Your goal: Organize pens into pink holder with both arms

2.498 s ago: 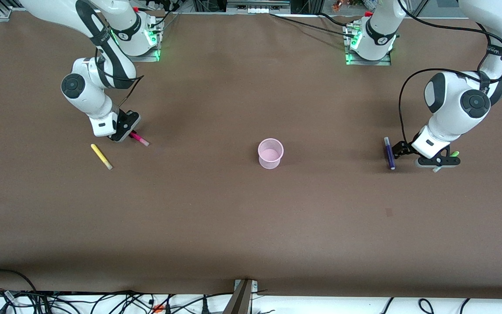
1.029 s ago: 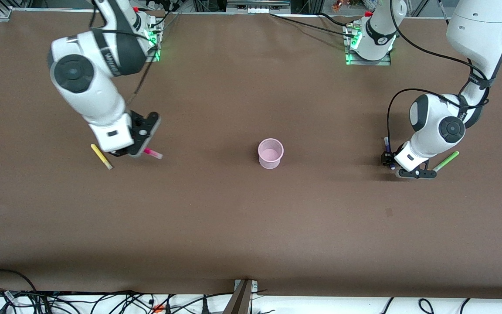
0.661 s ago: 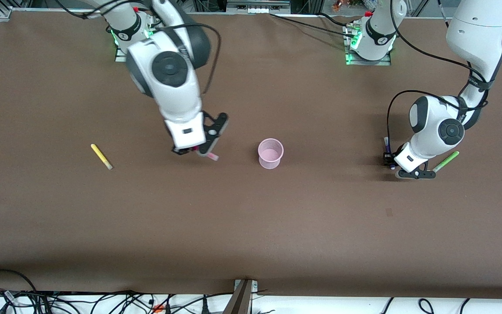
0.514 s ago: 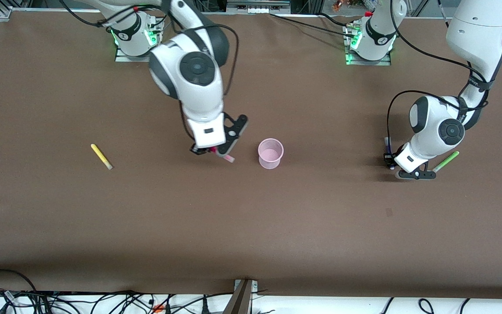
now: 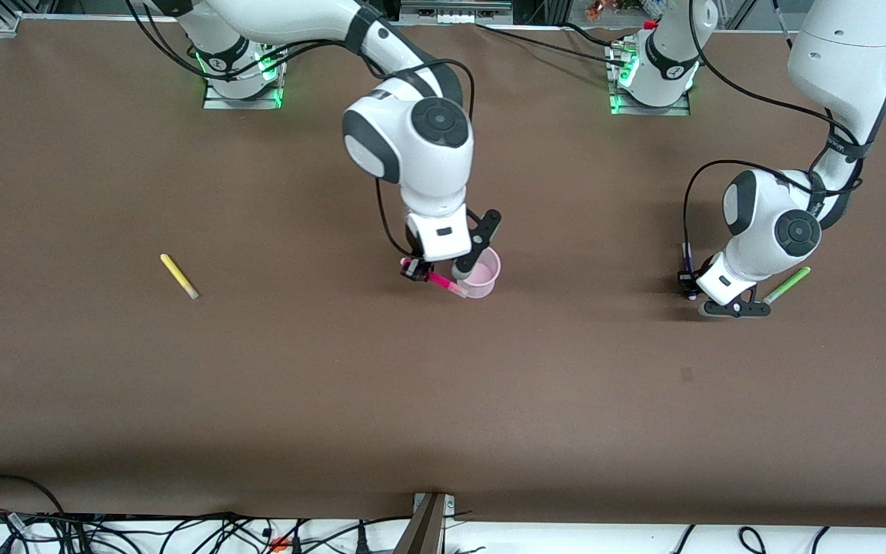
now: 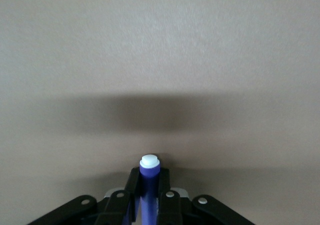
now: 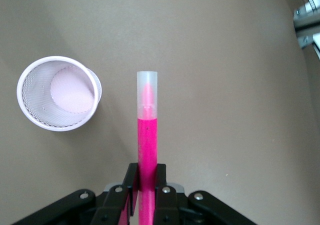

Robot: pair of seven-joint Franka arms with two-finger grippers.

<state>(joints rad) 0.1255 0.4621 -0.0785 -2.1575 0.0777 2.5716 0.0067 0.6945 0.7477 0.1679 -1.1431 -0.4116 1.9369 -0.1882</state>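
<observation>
My right gripper (image 5: 421, 273) is shut on the magenta pink pen (image 5: 443, 283) and holds it in the air, right beside the pink holder (image 5: 483, 288). In the right wrist view the pen (image 7: 147, 135) sticks out between the fingers (image 7: 131, 185), pale cap outward, next to the empty holder (image 7: 72, 90). My left gripper (image 5: 687, 282) is low at the table, at the left arm's end, shut on the dark purple pen (image 5: 687, 254). That pen's pale tip shows in the left wrist view (image 6: 149, 172). The light green pen (image 5: 787, 285) lies beside the left gripper.
The yellow pen (image 5: 179, 276) lies alone on the brown table (image 5: 443, 400) toward the right arm's end. Cables run along the table's edge nearest the front camera.
My right arm lifted the magenta pen and carried it from the right arm's end over to the holder. My left gripper came down and closed on the purple pen and stays there.
</observation>
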